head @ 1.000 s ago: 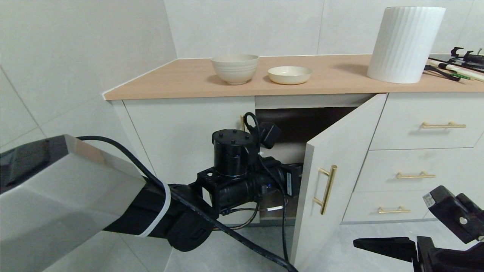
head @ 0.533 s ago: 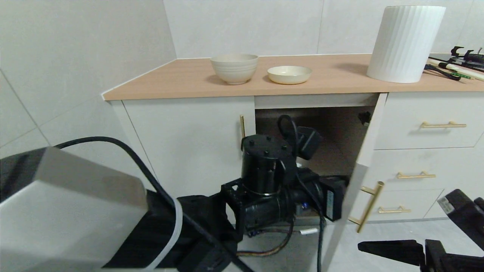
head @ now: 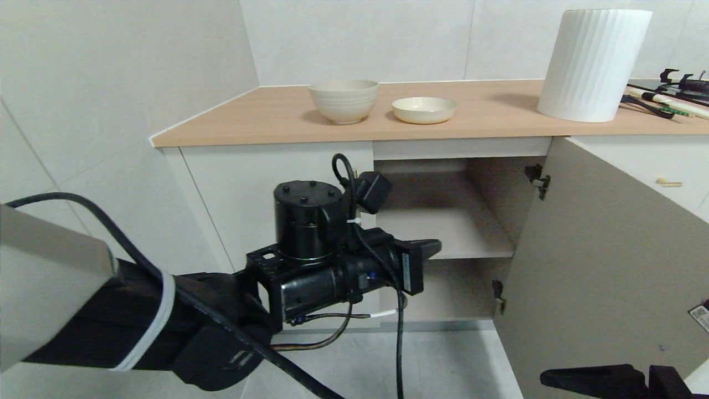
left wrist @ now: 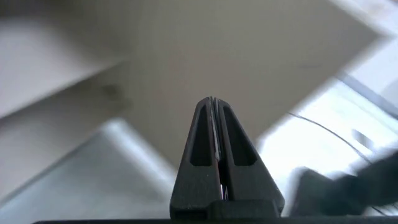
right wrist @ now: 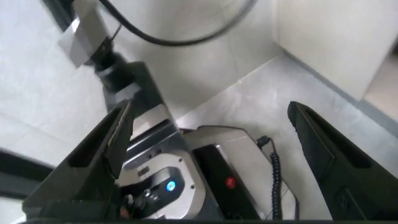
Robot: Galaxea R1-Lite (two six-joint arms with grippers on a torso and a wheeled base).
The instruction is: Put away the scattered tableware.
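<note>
bowl (head: 343,100) & dish (head: 424,109) on counter (head: 266,119); l gripper (left wrist: 211,104) closed, r gripper (right wrist: 210,111) apart.

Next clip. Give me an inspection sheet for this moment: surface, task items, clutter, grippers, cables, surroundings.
Surface: wooden countertop.
Job's things: bowl and shallow dish side by side on it, apart; cabinet door swung open, shelf inside.
Clutter: white ribbed cylinder and utensils at the countertop's right end.
Grippers: left gripper shut, holding nothing, before the shelf; right gripper open, low over the floor.
Cables: black cable hanging from the left arm.
Surroundings: tiled wall, drawers.
</note>
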